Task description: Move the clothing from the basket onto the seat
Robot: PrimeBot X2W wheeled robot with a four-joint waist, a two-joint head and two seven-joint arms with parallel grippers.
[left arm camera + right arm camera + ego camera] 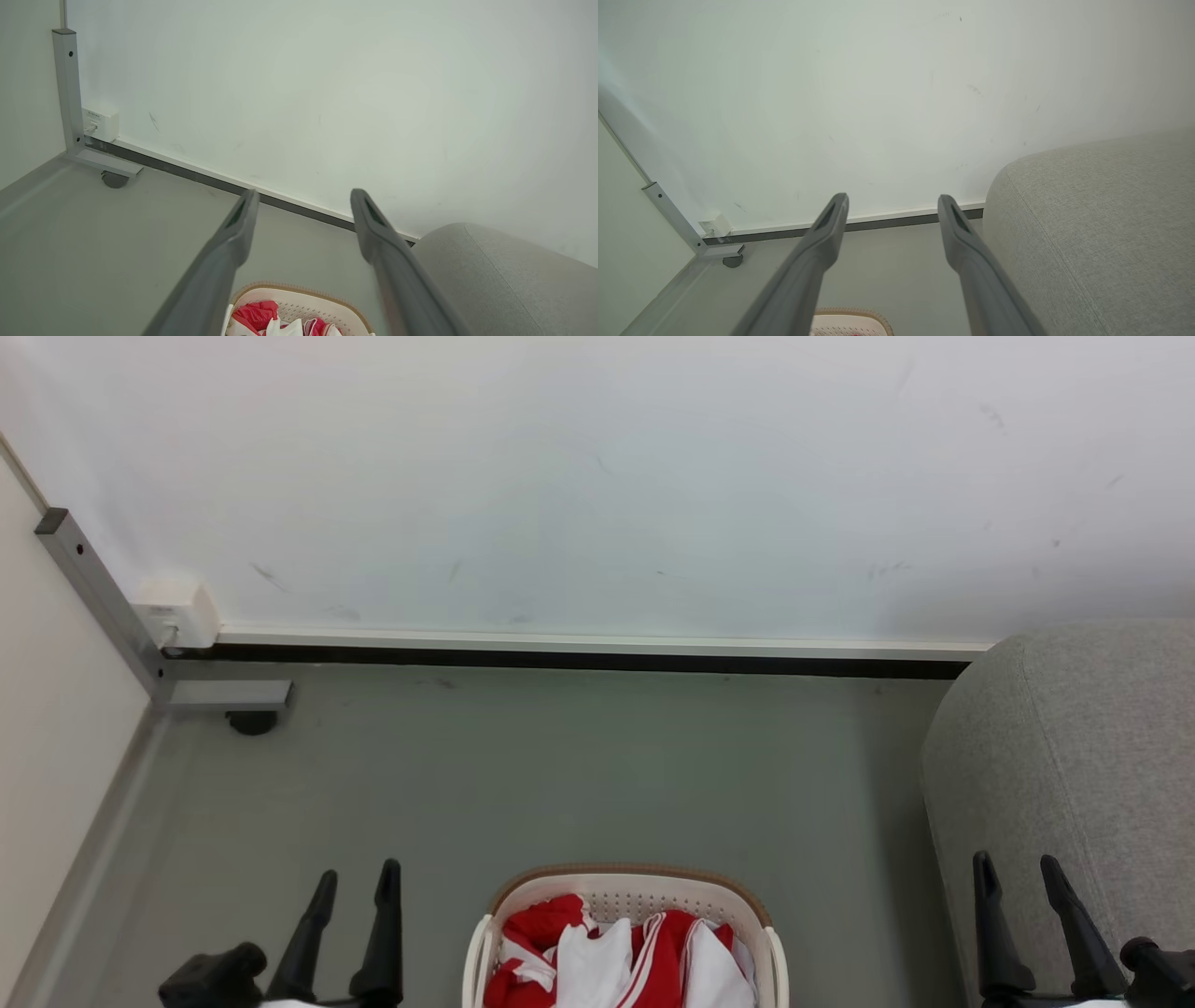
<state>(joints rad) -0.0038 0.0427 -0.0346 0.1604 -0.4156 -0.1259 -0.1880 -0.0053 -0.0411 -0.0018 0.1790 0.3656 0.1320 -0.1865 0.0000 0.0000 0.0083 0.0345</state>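
Clothing fills the basket; left fingers and right fingers spread wide, empty.

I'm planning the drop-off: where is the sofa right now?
In the head view the sofa stands at the right edge, right of the basket, just behind the right gripper.

Wide-spread right hand near grey seat

No writing can be read anywhere; the small label on the white wall box at the far left is too tiny to make out.
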